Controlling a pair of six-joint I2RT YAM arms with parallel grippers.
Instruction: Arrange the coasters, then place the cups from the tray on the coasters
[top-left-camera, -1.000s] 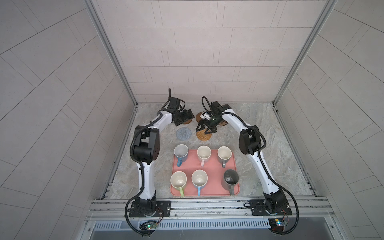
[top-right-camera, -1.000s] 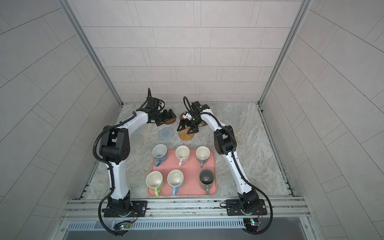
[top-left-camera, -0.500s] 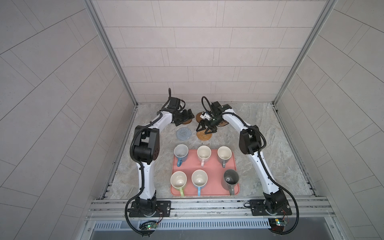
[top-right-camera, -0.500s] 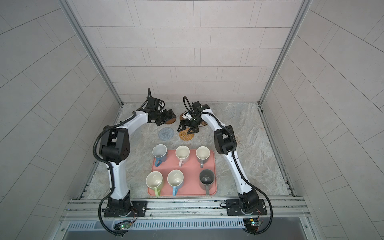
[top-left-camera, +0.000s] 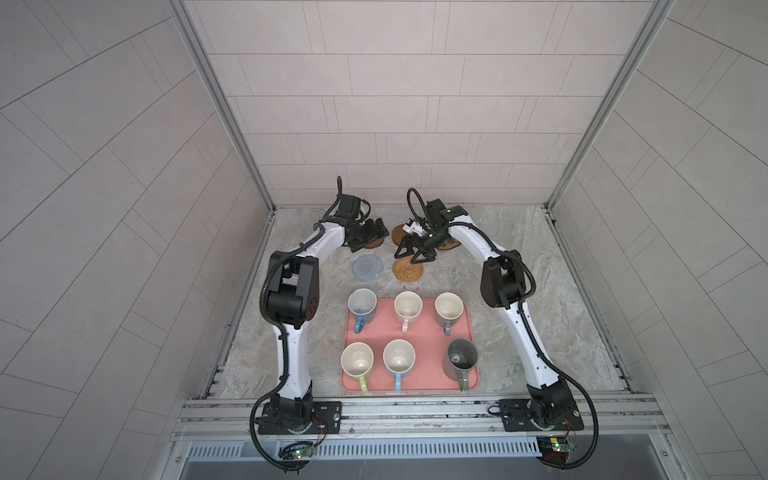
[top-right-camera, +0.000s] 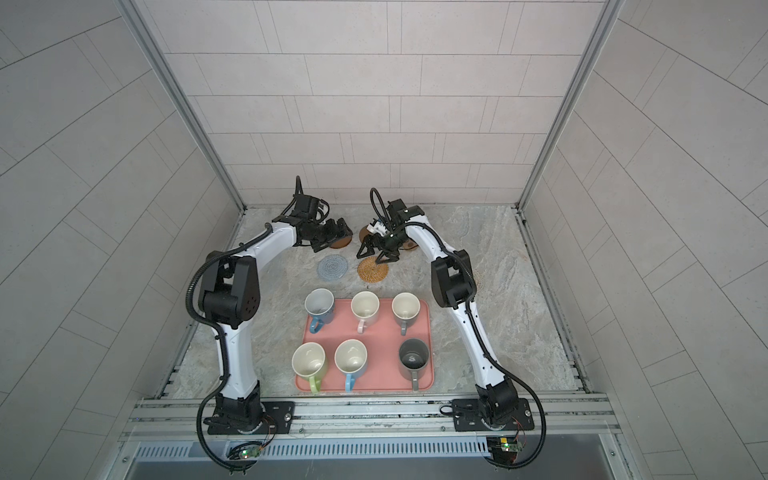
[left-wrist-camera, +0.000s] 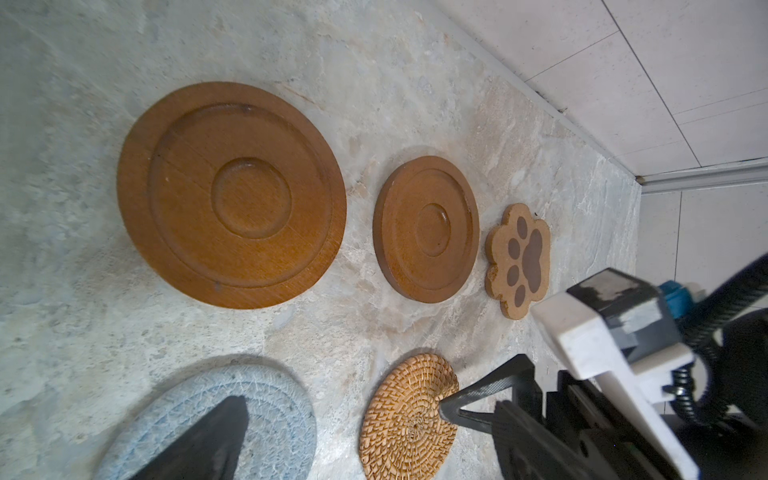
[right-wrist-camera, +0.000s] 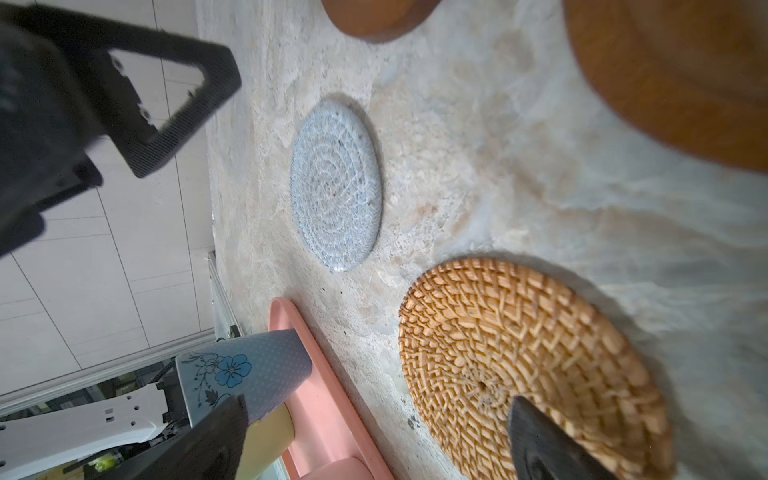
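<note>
Rattan coaster (top-left-camera: 408, 270) partly under right end effector (top-left-camera: 410, 255), jaws apart

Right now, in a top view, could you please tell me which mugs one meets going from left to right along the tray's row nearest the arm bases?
Yellow-green mug → light blue mug → dark grey mug.

One small change shows against the earlier top views. Left end effector (top-left-camera: 368, 235): same spot; right end effector (top-left-camera: 411, 254): slightly further back and to the right; both: same wide jaw spread. Golden round rattan coaster (top-left-camera: 408, 271) and grey-blue round crochet coaster (top-left-camera: 367, 267): no shift on the marble worktop (top-left-camera: 519, 257). Six handled mugs (top-left-camera: 407, 305) on the salmon-pink tray (top-left-camera: 424, 330): no shift.
</note>
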